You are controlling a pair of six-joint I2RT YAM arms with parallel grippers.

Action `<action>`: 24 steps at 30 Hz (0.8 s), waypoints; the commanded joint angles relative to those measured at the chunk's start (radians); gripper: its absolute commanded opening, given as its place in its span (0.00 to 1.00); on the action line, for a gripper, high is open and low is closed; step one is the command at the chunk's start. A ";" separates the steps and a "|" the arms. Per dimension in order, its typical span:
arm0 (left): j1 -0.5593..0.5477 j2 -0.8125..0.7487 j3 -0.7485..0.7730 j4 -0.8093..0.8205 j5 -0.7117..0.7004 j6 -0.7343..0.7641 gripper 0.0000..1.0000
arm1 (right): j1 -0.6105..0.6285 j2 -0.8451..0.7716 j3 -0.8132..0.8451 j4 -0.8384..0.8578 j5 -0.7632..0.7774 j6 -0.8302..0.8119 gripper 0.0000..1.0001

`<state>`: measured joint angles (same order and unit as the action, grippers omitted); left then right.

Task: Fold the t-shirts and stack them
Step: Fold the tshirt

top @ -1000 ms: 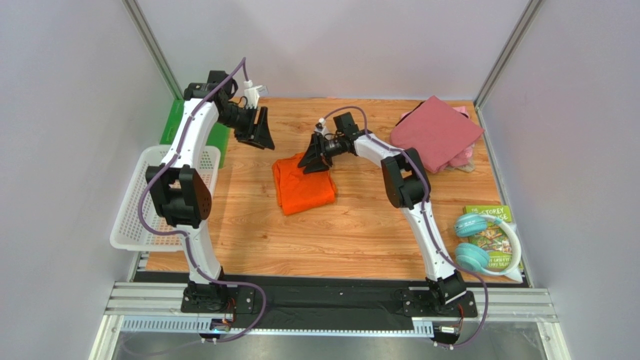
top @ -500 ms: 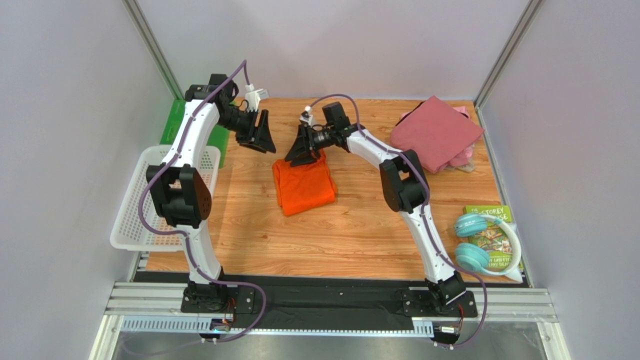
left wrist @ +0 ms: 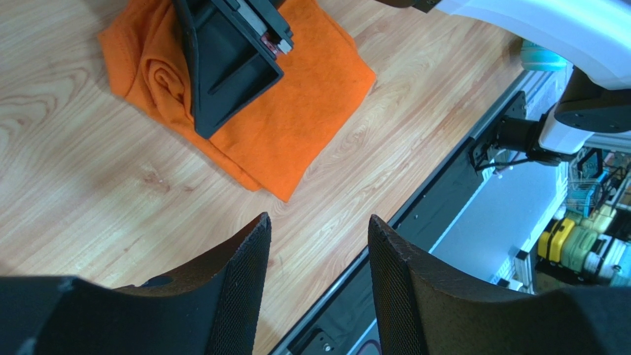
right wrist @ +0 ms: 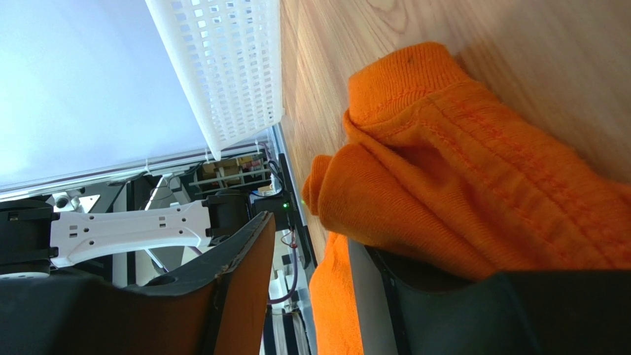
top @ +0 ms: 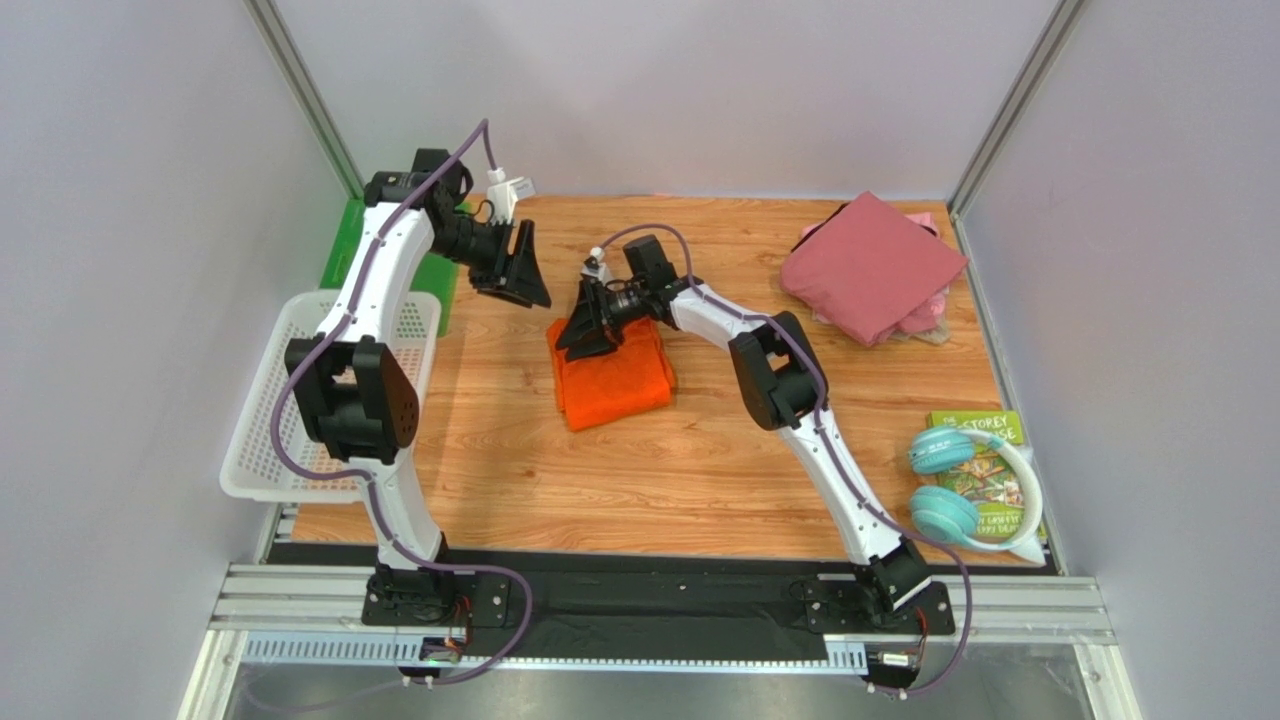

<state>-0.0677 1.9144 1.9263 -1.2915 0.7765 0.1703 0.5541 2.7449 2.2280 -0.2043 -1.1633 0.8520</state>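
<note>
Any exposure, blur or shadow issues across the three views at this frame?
Top external: even light, only soft shadows on the table, orange t-shirt sharp, no glare. Left wrist: table grain crisp, its own fingers dark in the foreground. Right wrist: t-shirt weave sharp up close, pale wall beside the white basket nearly blown out.

Green book [top: 992, 480]: "STOREY" legible at cover top; other cover text too small.

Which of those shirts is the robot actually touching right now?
The bright orange t-shirt mid-table: the right gripper is at its far edge. The maroon t-shirt and pink t-shirt lie piled in the far right corner, well away from it.
</note>
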 commanded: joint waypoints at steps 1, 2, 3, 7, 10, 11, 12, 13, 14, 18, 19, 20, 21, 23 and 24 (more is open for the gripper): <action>0.008 -0.058 -0.018 0.000 0.046 0.023 0.58 | -0.006 -0.017 0.007 -0.032 0.008 -0.025 0.48; 0.008 -0.058 -0.020 0.003 0.044 0.021 0.58 | -0.006 -0.040 0.001 -0.035 0.008 -0.033 0.48; 0.008 -0.058 -0.018 0.000 0.047 0.021 0.58 | -0.009 -0.059 -0.008 -0.037 0.007 -0.040 0.48; 0.008 -0.057 -0.004 -0.003 0.049 0.020 0.58 | -0.019 -0.203 -0.045 -0.115 0.013 -0.141 0.50; 0.008 -0.054 -0.003 -0.003 0.049 0.023 0.58 | -0.045 -0.310 -0.154 -0.129 0.027 -0.183 0.51; 0.008 -0.052 -0.001 -0.005 0.047 0.026 0.58 | -0.051 -0.339 -0.180 -0.130 0.027 -0.192 0.51; 0.008 -0.049 -0.001 -0.005 0.046 0.028 0.58 | -0.062 -0.364 -0.248 -0.132 0.033 -0.203 0.51; 0.008 -0.043 0.003 -0.006 0.044 0.029 0.58 | -0.063 -0.388 -0.281 -0.132 0.037 -0.212 0.51; 0.008 -0.041 0.005 -0.009 0.044 0.029 0.58 | -0.063 -0.436 -0.313 -0.132 0.040 -0.231 0.51; 0.008 -0.031 0.013 -0.011 0.050 0.031 0.58 | -0.048 -0.516 -0.484 -0.127 0.048 -0.269 0.50; 0.008 -0.029 0.013 -0.009 0.050 0.031 0.58 | -0.046 -0.525 -0.552 -0.118 0.053 -0.269 0.50; 0.008 -0.029 0.013 -0.009 0.052 0.031 0.58 | -0.043 -0.533 -0.586 -0.072 0.051 -0.262 0.50; 0.008 -0.029 0.014 -0.009 0.053 0.028 0.58 | -0.039 -0.536 -0.612 -0.051 0.050 -0.242 0.50; 0.008 -0.029 0.016 -0.009 0.053 0.028 0.58 | -0.034 -0.528 -0.678 0.000 0.045 -0.222 0.49; 0.008 -0.029 0.016 -0.009 0.053 0.029 0.58 | -0.031 -0.516 -0.697 0.020 0.044 -0.194 0.49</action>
<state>-0.0654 1.8999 1.9118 -1.2949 0.8036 0.1711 0.4976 2.2105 1.6238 -0.2714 -1.1233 0.6308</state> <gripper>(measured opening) 0.578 0.498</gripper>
